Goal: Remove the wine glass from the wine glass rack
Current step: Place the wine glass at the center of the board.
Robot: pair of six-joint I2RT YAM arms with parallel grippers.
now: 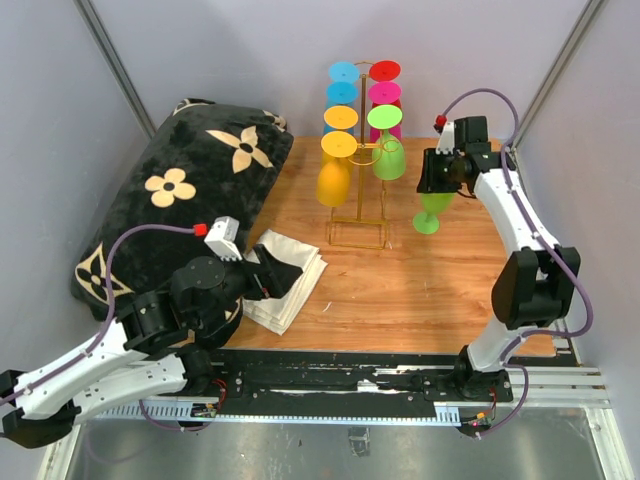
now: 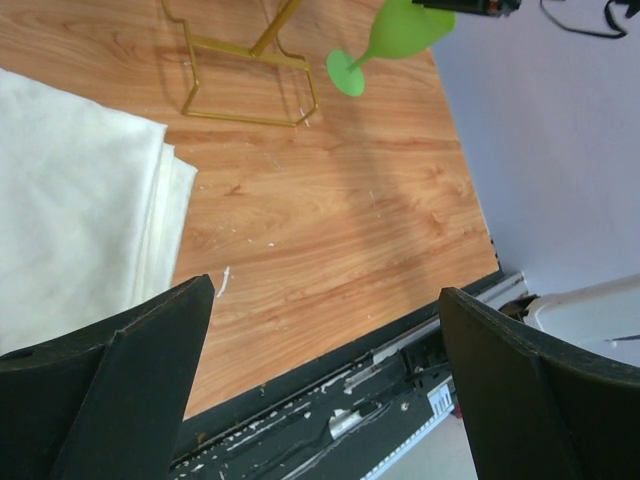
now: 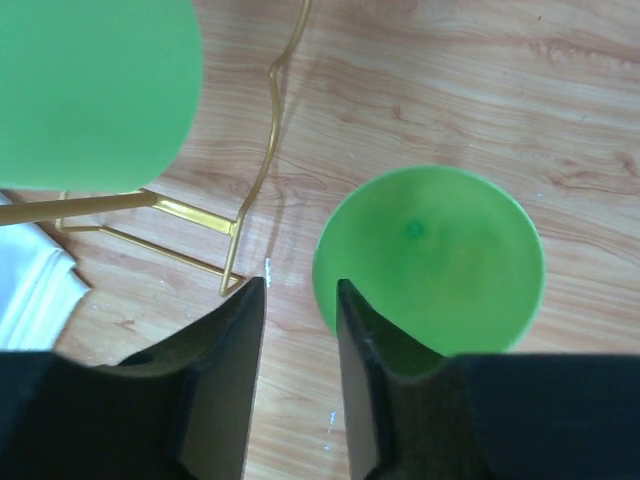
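The gold wine glass rack [image 1: 360, 205] stands at the back middle of the table, and its wire base [image 2: 245, 85] [image 3: 150, 205] shows in both wrist views. A green wine glass [image 1: 432, 208] [image 2: 395, 40] [image 3: 430, 250] stands upright on the wood to the right of the rack. My right gripper [image 1: 442, 180] [image 3: 300, 290] hovers over its rim, open, with one finger outside the bowl and the other over its inside. My left gripper [image 1: 275, 275] [image 2: 325, 290] is wide open and empty at the near left.
Several coloured glasses hang upside down on the rack, among them a yellow one [image 1: 334, 180] and another green one [image 1: 389, 158] [image 3: 90, 90]. A black flowered pillow [image 1: 180, 190] lies at the left. A folded white cloth [image 1: 290, 280] [image 2: 70, 200] lies under the left gripper.
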